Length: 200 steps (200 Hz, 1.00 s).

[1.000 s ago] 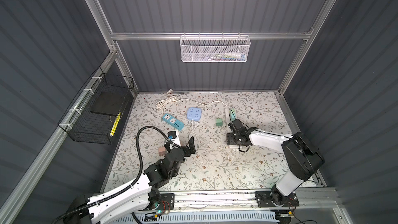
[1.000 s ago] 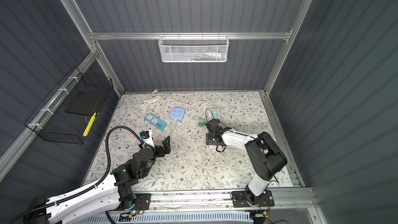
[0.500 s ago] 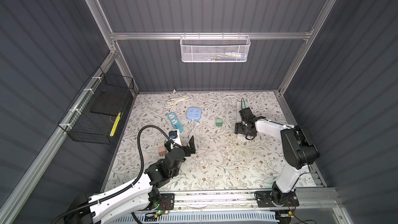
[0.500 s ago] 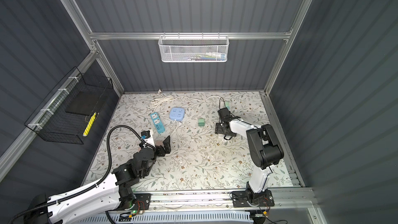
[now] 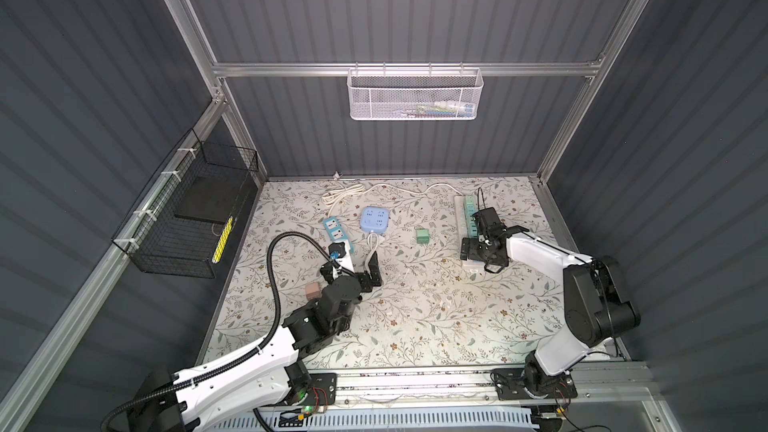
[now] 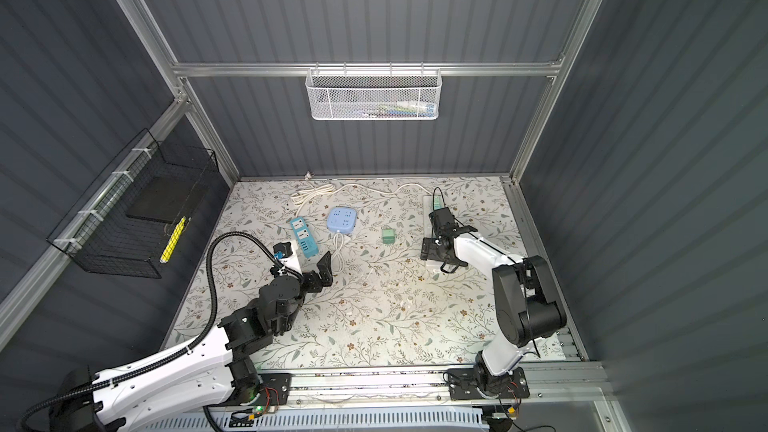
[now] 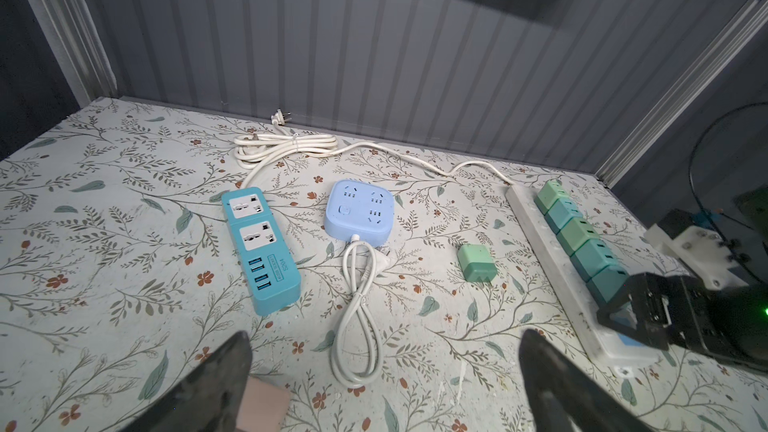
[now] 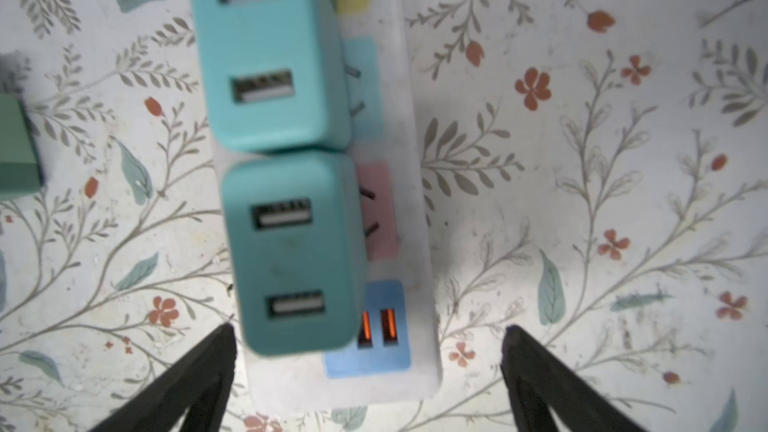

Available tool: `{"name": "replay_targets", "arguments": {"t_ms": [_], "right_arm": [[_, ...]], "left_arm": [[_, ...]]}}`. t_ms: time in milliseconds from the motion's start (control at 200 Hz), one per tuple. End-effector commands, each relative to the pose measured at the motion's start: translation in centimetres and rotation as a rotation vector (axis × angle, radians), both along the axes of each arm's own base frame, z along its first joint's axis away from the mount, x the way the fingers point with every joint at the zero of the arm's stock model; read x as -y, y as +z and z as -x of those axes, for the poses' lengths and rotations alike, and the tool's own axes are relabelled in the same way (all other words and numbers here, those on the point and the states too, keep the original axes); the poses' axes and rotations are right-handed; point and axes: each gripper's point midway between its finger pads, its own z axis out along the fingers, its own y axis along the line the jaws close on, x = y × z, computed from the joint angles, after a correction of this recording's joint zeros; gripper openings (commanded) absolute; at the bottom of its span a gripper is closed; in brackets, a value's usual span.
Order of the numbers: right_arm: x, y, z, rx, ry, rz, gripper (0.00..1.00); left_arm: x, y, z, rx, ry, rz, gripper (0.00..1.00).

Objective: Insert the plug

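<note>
Robot lab test cell, not a lived-in room.
Grey ribbed wall panels (image 5: 395, 14) on aluminium frame posts (image 5: 179, 14) box in a floral mat (image 5: 436, 317). Both arms are bolted to a metal rail (image 5: 415, 378) behind the left gripper (image 5: 355, 261) and right gripper (image 5: 478, 253). A white mesh basket (image 5: 413, 97) hangs far ahead of them, and a black wire basket (image 5: 174, 243) sits well off the left gripper's outer side. Bare wiring (image 5: 318, 394) shows at the arm bases.

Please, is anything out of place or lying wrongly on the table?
Yes. One green adapter lies loose on the mat, apart from the white power strip, where the other adapters stand plugged in a row. Nothing looks spilled or broken.
</note>
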Motion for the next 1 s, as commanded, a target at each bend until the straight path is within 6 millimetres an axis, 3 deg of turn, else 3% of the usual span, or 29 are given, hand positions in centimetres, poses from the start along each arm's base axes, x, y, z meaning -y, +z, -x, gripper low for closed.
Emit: {"name": "replay_targets", "arguments": {"t_ms": [0,185,340,490,760,995], "right_arm": [[1.0,-1.2,1.8,-0.068,-0.023,0.008,0.99],[1.0,-0.8,2.0,-0.064,-0.002,0.014,0.99],[-1.3,-0.4,2.1,-0.072,0.072,-0.063,0.99],[-2.1,-1.2,2.2,-0.087,0.084,-0.06,0.99],[1.1,-1.7,2.4,-0.101,-0.029,-0.001,0.99],[4.1,0.0,1.9,-0.054,-0.111,-0.016,0.99]], "left_arm": [[-0.5,2.2,-1.0,0.003,0.061,-0.006,1.0],[0.2,2.7,-2.1,-0.05,0.06,-0.05,1.0],[0.6,2.6,-2.2,-0.063,0.047,-0.047,1.0],[0.8,2.6,-2.4,-0.067,0.04,-0.04,1.0],[1.5,1.4,-3.9,-0.108,0.032,-0.07,1.0],[2.2,0.3,-8.0,-0.21,0.036,-0.121,1.0]]}}
